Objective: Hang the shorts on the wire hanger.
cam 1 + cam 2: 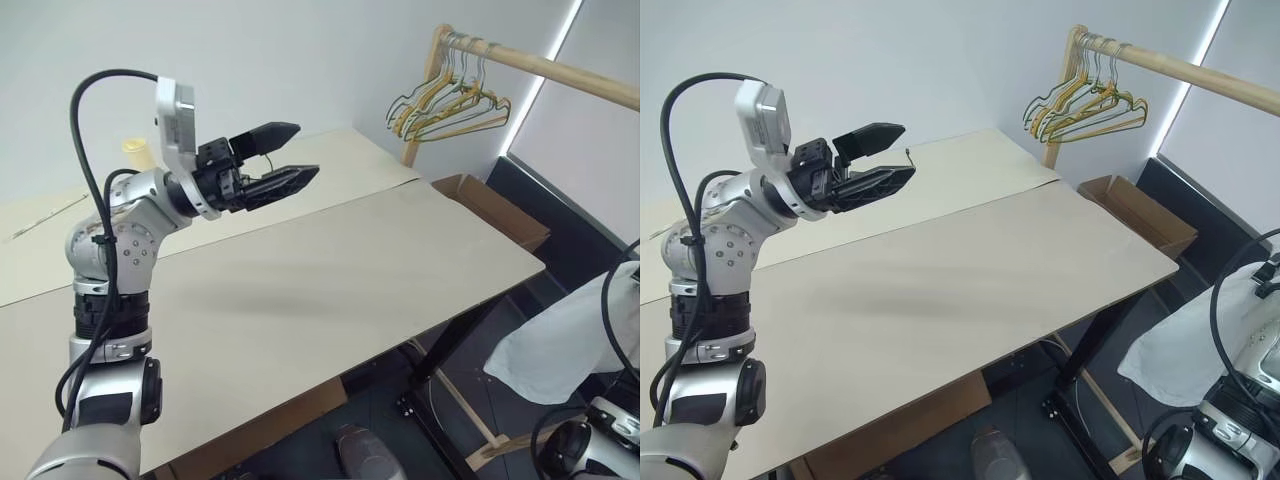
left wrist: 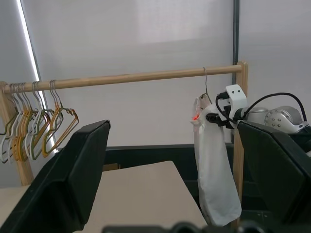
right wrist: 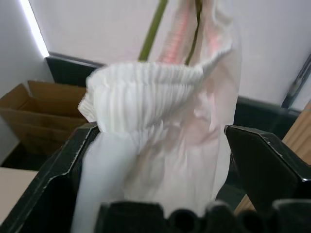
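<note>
The left end effector [image 1: 285, 158] is raised above the far left part of the desk [image 1: 330, 290], pointing right toward the wooden rail [image 2: 126, 77]; its 2 black fingers stand wide apart with nothing between them. The desk is a pale beige surface running from near left to far right.

The shorts [image 2: 213, 165] hang off the right end of the rail, well to the right of the desk, draping straight down as a narrow white fold; above them the thin hook of the wire hanger [image 2: 205, 82] goes over the rail. In the head views the white cloth shows low at the right edge, beyond the desk's near right corner.

The right end effector [image 3: 160, 160] sits right up against the shorts, its 2 fingers spread far apart on either side of the gathered elastic waistband [image 3: 146, 92]; the cloth lies between them, but the fingers are not pressed on it, so it is open rather than gripping. A pink tint shows on the cloth near the waist.

A bunch of yellowish and dark hangers [image 1: 445, 105] hangs at the left end of the rail; an open cardboard box [image 1: 495, 210] sits on the floor past the desk's far right edge.
</note>
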Robot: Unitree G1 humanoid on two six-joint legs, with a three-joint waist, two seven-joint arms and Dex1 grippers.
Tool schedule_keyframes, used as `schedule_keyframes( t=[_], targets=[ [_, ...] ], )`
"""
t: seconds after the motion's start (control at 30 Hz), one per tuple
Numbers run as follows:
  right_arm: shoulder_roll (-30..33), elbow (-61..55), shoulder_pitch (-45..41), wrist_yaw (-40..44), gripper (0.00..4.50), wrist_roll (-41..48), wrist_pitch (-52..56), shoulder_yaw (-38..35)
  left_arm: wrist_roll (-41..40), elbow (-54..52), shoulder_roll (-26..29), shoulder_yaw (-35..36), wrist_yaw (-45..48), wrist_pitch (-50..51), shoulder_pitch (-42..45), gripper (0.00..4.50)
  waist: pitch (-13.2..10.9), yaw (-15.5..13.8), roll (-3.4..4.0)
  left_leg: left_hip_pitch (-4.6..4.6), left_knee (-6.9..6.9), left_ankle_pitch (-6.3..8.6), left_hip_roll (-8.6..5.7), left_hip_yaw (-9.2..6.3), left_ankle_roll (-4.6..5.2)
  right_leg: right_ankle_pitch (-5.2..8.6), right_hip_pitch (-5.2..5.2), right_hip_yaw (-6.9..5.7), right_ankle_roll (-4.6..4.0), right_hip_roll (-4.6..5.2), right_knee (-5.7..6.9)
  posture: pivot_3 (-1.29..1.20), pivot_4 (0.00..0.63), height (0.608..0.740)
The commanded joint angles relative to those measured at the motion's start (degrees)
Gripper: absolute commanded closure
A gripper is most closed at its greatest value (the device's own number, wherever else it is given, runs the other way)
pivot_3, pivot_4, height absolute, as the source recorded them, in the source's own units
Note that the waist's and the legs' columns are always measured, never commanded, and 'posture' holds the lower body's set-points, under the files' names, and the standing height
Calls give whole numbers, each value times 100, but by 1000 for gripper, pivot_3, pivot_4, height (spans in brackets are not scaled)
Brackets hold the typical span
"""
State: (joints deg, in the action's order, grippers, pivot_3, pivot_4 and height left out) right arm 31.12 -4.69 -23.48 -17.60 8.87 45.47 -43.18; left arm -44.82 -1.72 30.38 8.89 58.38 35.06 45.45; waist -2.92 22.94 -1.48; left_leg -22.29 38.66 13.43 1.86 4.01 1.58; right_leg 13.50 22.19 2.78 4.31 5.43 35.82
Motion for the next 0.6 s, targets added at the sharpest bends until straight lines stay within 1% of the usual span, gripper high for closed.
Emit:
schedule_keyframes(
  t=[0.03, 0.33, 0.43, 0.5, 0.6],
  targets=[
    [106, -432, 23, -37, 55, -311, -738, 210, -36, -178, 10, 57, -35, -78, 154, 0, 0, 8, 0, 0, 0, 0, 0, 0, 0, 0, 0, 0, 0, 0, 0, -371, 0, 740],
    [115, -591, 318, 351, 55, -680, -2369, 760, -51, -233, 28, 92, -84, -86, 115, 0, 0, 4, 0, 0, -1, 0, -1, 0, 0, 0, 0, -1, 0, 0, -1, -359, 0, 740],
    [122, -641, 379, 670, 55, -633, -2694, 961, -57, -279, 33, 115, -122, -88, 70, 0, 0, 7, 0, 1, -1, 0, 0, 0, 0, 0, 0, -1, 0, -1, -1, -359, 0, 740],
    [148, -620, 445, 977, 55, -579, -2989, 1099, -63, -323, 43, 137, -153, -85, 30, 0, 0, 4, 0, 1, -1, 0, 0, 0, 0, 0, 0, -1, 0, 0, -1, -347, 0, 740],
    [150, -806, 501, 1578, 55, -303, -3154, 1293, -60, -389, 74, 166, -207, -72, -32, 0, 0, -5, 0, 1, -2, 0, 1, -1, 0, 0, -1, -2, 0, -1, -1, -335, 0, 740]
  ],
)
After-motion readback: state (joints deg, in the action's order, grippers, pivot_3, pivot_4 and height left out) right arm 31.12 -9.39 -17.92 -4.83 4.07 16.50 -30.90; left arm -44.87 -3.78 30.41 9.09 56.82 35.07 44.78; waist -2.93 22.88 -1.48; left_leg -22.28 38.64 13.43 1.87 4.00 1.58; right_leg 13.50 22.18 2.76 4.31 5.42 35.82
